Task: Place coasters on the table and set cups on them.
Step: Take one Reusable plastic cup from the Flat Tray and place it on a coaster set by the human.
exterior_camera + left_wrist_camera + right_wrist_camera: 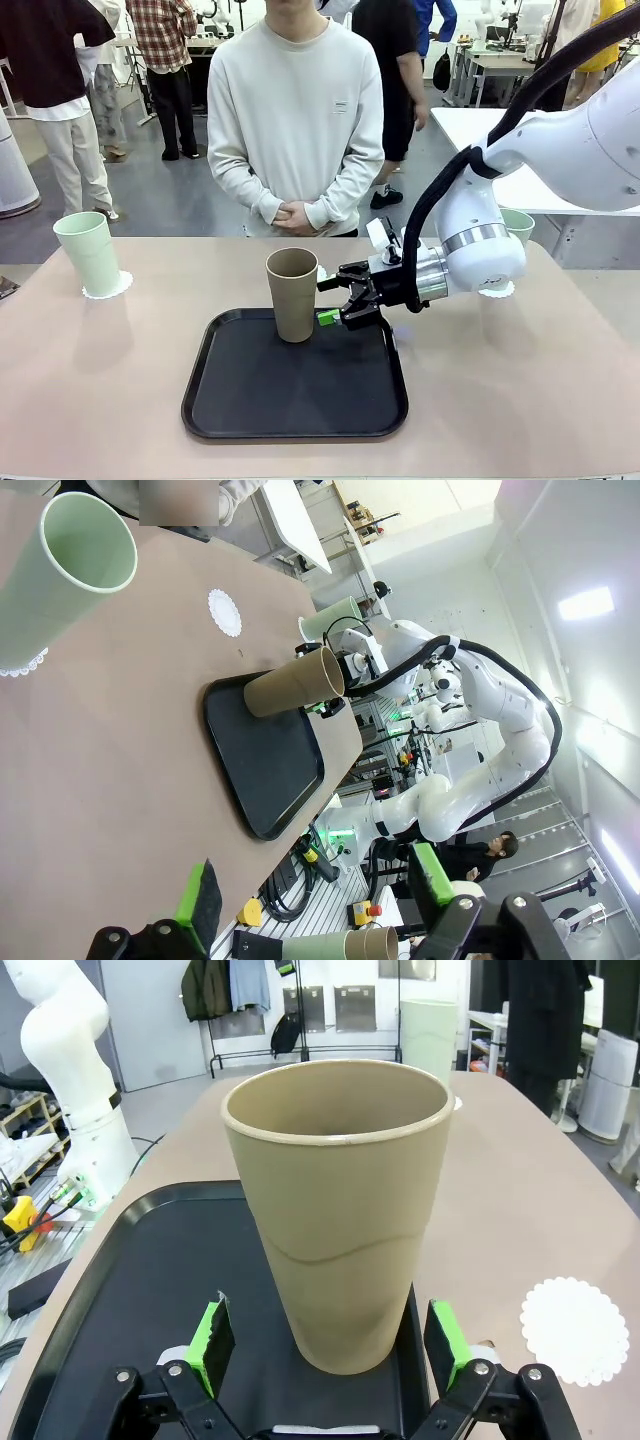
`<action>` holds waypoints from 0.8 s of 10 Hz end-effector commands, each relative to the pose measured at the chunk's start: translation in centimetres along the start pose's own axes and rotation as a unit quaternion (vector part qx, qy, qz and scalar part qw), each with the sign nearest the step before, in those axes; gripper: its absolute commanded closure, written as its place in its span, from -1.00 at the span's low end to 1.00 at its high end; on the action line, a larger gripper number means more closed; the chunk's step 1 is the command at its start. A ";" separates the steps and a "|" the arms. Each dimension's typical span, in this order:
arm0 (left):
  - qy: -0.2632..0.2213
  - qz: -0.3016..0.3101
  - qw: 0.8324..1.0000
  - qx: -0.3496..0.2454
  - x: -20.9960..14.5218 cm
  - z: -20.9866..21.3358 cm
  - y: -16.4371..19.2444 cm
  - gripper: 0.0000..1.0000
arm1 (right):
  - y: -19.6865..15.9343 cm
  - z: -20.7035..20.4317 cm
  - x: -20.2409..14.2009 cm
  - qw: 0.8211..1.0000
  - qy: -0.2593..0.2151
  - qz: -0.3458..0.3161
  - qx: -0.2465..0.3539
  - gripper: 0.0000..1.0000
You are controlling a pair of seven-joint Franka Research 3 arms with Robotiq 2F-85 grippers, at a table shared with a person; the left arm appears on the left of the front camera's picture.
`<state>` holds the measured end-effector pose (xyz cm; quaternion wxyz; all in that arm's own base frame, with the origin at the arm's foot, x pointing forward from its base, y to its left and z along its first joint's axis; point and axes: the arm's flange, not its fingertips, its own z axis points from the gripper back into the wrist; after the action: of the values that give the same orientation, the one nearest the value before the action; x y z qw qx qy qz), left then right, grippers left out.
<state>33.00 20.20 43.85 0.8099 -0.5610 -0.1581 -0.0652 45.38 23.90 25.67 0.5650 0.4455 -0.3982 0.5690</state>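
A tan cup (291, 295) stands upright at the far edge of the black tray (250, 400). My right gripper (331, 300) is open at the cup's right side. In the right wrist view the tan cup (340, 1230) sits just ahead of the green pads (212, 1335), not yet between them. One mint cup (88, 253) rests on a coaster (108, 288) at the far left of the table (100, 380). Another mint cup (518, 225) shows behind my right arm, above a coaster (497, 290). A bare coaster (575, 1330) lies beside the tray. My left gripper (315, 890) hangs open above the table, holding nothing.
A person stands at the far side with clasped hands (295, 213). The tray takes up the middle of the table near my edge. A white table (480, 125) stands behind at the right.
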 end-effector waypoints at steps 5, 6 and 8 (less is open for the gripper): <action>-0.005 -0.002 1.000 -0.004 0.1 0.1 -0.3 -1.00 | -0.3 -0.7 -0.3 1.000 0.006 0.000 -0.009 -1.00; -0.005 -0.002 1.000 -0.004 0.1 0.1 -0.3 -1.00 | -0.6 -1.1 -0.2 1.000 0.005 -0.002 -0.018 -1.00; -0.005 -0.002 1.000 -0.004 0.1 0.1 -0.3 -1.00 | -1.1 -1.5 -0.4 1.000 -0.004 -0.008 -0.029 -1.00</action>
<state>33.00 20.20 43.84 0.8099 -0.5611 -0.1581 -0.0652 45.65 24.12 25.32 0.5710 0.4410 -0.3979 0.5668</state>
